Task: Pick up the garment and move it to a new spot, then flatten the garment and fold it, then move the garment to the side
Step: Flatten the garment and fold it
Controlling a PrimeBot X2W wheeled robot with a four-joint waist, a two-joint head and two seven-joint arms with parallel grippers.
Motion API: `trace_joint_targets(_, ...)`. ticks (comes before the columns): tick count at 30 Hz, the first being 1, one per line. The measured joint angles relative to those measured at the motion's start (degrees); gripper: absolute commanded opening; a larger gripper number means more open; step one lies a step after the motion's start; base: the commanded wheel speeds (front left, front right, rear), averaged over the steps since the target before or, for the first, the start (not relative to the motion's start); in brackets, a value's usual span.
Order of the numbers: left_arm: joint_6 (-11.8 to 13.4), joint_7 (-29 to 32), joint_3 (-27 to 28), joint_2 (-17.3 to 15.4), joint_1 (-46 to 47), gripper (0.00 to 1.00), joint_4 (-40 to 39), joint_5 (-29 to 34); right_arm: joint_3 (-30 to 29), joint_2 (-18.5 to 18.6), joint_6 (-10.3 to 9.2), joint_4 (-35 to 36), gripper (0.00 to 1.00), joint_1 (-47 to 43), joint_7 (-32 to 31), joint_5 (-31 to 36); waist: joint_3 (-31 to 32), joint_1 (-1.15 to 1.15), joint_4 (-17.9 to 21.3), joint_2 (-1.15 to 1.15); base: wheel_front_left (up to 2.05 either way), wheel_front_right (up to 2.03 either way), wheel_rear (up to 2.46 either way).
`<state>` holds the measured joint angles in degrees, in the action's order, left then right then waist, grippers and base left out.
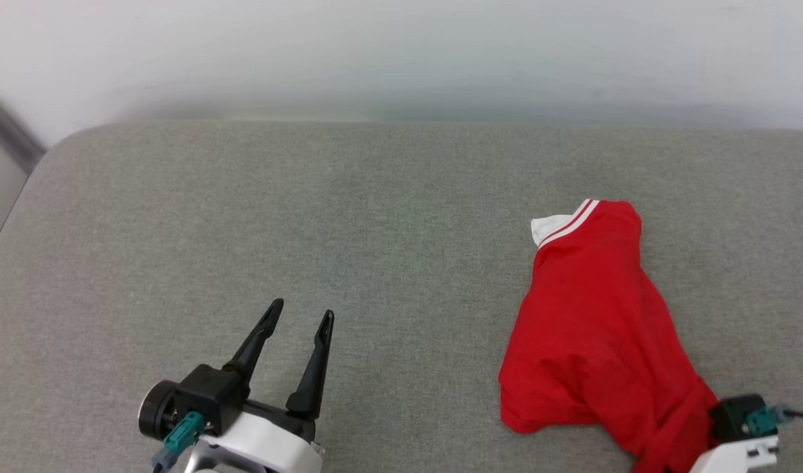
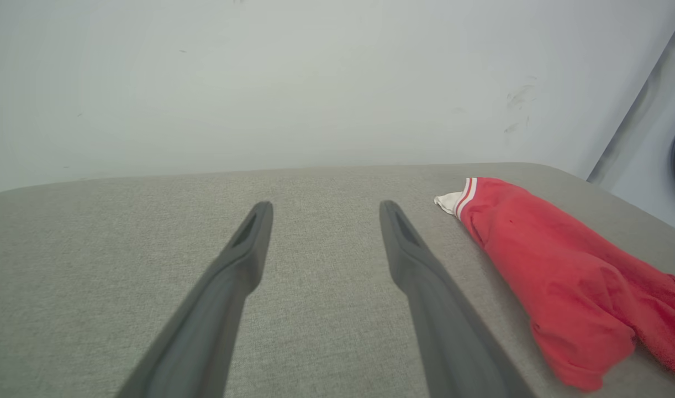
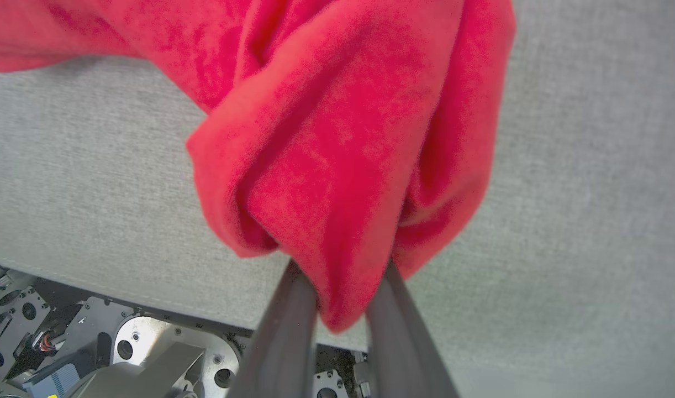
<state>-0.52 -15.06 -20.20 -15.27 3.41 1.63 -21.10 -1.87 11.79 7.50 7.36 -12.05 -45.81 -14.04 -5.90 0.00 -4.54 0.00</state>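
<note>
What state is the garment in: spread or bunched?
Bunched: the garment lies crumpled on the grey surface, one end gathered in the right gripper.

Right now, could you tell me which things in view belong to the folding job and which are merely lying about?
Job: the garment; right gripper, cloth between its fingers; left gripper, open.
Just there: grey padded surface; white wall; metal base parts.
</note>
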Motion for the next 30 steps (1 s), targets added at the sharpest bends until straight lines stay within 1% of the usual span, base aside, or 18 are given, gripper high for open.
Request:
trace_joint_targets(3, 0.0, 0.2, -0.1, -0.1, -0.6, 1.0, -0.1, -0.2, 0.9, 0.9, 0.0, 2.7, 1.0, 2.6, 1.3, -2.2, 0.8, 0.0, 0.3, 0.0, 0.0, 0.0, 0.0)
trace_joint_targets(4, 0.0, 0.3, -0.1, -0.1, -1.0, 1.0, -0.3, -0.5, 0.8, 1.7, 0.0, 6.9, 1.0, 6.3, 3.0, -4.6, 1.6, 0.0, 0.7, 0.0, 0.0, 0.0, 0.0)
trace_joint_targets(7, 0.1, 0.4, -0.2, 0.0, -1.7, 1.0, -0.9, -1.3, 0.3, 2.1, 0.0, 10.9, 1.0, 10.0, 6.5, -6.1, 2.4, 0.0, 1.2, 0.0, 0.0, 0.0, 0.0)
trace_joint_targets(10, 0.0, 1.0, -0.4, 0.4, -1.8, 1.0, -1.4, -2.0, 0.1, 2.0, 0.0, 12.6, 1.0, 12.8, 11.5, -6.8, 2.7, 0.0, 1.6, 0.0, 0.0, 0.0, 0.0)
trace_joint_targets(13, -0.5, 2.2, -1.1, 1.5, -1.8, 1.0, -2.3, -3.7, 0.1, 1.8, 0.0, 12.9, 1.0, 14.6, 18.1, -5.7, 2.2, 0.0, 1.9, 0.0, 0.0, 0.0, 0.0)
trace_joint_targets(17, -2.0, 6.1, -3.0, 2.4, 0.0, 1.0, -3.4, -5.5, -0.4, -0.2, 0.01, 12.3, 1.0, 15.8, 26.3, -5.1, 0.7, 0.0, 2.4, 0.0, 0.0, 0.0, 0.0)
trace_joint_targets(20, -3.0, 12.7, -5.9, 3.2, 2.7, 1.0, -3.1, -6.6, -0.9, -1.5, 0.0, 11.3, 1.0, 16.2, 30.0, -4.5, -0.6, 0.0, 2.9, 0.0, 0.0, 0.0, 0.0)
trace_joint_targets(24, -3.5, 23.7, -10.0, 4.8, 7.0, 1.0, -1.8, -8.6, -1.3, -1.7, 0.0, 10.1, 1.0, 16.6, 32.1, -3.2, -2.6, 0.01, 3.7, 0.0, 0.0, 0.0, 0.0)
trace_joint_targets(28, -2.4, 37.4, -13.9, 6.4, 11.7, 1.0, -0.7, -10.0, -1.5, -1.9, 0.0, 10.0, 1.0, 17.0, 32.9, -2.4, -4.6, 0.01, 4.8, 0.0, 0.0, 0.0, 0.0)
trace_joint_targets(30, -2.0, 42.4, -15.0, 7.1, 14.1, 1.0, -0.1, -10.7, -1.3, -2.0, 0.0, 10.0, 1.0, 17.3, 33.2, -2.3, -5.6, 0.0, 5.4, 0.0, 0.0, 0.0, 0.0)
